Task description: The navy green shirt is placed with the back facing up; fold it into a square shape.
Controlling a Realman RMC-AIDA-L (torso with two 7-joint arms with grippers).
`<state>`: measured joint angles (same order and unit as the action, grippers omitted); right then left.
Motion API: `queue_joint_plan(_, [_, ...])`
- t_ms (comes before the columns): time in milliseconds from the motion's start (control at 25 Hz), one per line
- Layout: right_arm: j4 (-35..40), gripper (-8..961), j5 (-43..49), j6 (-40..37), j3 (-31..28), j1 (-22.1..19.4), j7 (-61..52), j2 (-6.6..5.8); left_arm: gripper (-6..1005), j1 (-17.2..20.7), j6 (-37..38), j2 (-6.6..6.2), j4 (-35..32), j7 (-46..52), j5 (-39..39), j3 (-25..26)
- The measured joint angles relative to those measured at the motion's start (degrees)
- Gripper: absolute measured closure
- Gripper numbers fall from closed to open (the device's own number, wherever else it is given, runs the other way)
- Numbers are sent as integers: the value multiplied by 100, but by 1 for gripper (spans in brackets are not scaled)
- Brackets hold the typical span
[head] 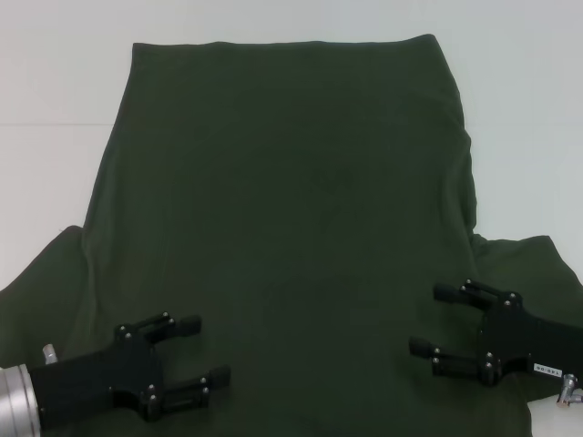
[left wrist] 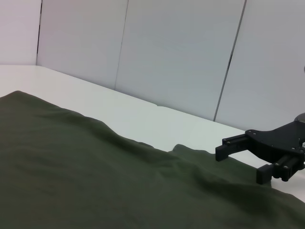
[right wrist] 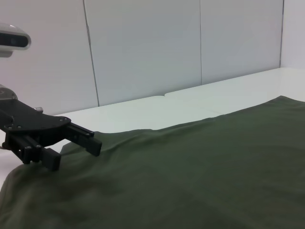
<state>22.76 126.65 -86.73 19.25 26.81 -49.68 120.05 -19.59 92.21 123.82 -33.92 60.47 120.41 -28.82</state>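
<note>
Here you see the navy green shirt (head: 282, 228) spread flat on the white table (head: 55, 82), plain side up. The left gripper (head: 202, 355) and right gripper (head: 435, 319) hover over its near corners, fingers spread, gripping nothing. Only the wrist views show the wall panels (left wrist: 171, 52) behind the table.

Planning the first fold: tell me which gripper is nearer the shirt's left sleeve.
Left. The left gripper hangs open over the navy green shirt just inboard of its left sleeve; the right gripper, also open, is across the shirt by the opposite sleeve.
</note>
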Motion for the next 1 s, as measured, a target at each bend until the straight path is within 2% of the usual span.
queue_joint_plan(440, [0, 60, 0, -18, 0, -12, 0, 0, 173, -1, 25, -1, 0, 35, 0, 1])
queue_joint_plan(680, [0, 60, 0, -27, -2, -28, -14, 0, 173, -92, -78, -12, -16, 1047, -21, 399])
queue_joint_plan(840, [0, 60, 0, -25, 0, -36, -21, 0, 173, -178, -21, -164, -54, 2148, -21, 515])
queue_joint_plan(1000, [0, 60, 0, -37, 0, -34, -35, 0, 173, -326, 68, -459, -46, 3611, 41, 493])
